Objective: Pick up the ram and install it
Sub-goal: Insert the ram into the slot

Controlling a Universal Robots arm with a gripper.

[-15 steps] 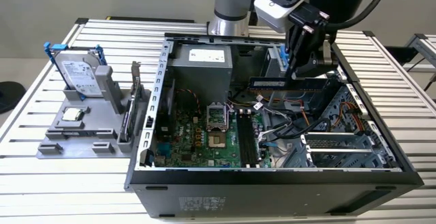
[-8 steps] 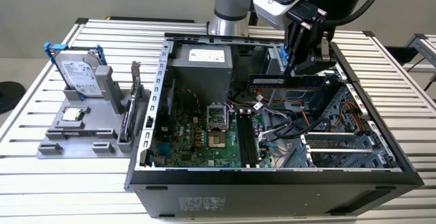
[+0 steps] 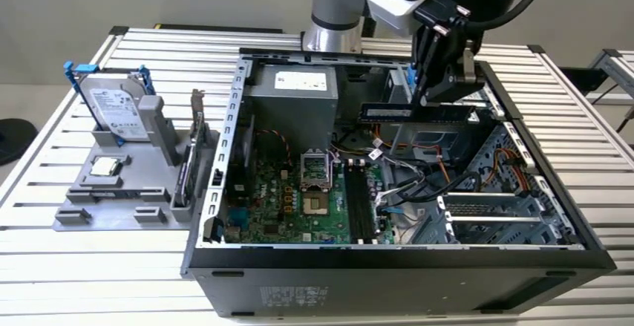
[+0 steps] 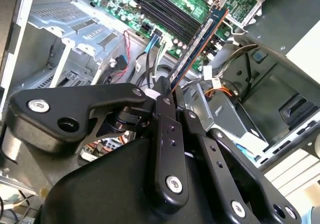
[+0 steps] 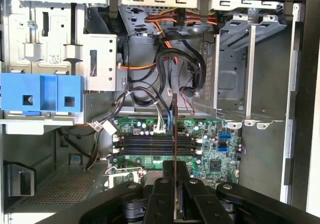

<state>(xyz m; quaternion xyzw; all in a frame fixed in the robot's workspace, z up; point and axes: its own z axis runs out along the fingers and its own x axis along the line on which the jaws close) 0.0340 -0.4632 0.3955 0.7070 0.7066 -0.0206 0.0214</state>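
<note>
Exterior high, wrist views close behind claw [image 5: 175, 165]

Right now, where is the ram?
The ram is clamped in the gripper, in the air over the computer case, toward the exterior view's right, not yet in the memory slots.

The slatted metal worktop [image 3: 89, 266] carries an open computer case [image 3: 396, 285], with a grey parts stand [image 3: 111, 206] just beside the case.

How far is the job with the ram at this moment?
Done: the ram is picked up; the end effector is shut on it. In hand: it hangs above the open computer case. Left: seating it, as it is apart from the memory slots on the motherboard.
</note>
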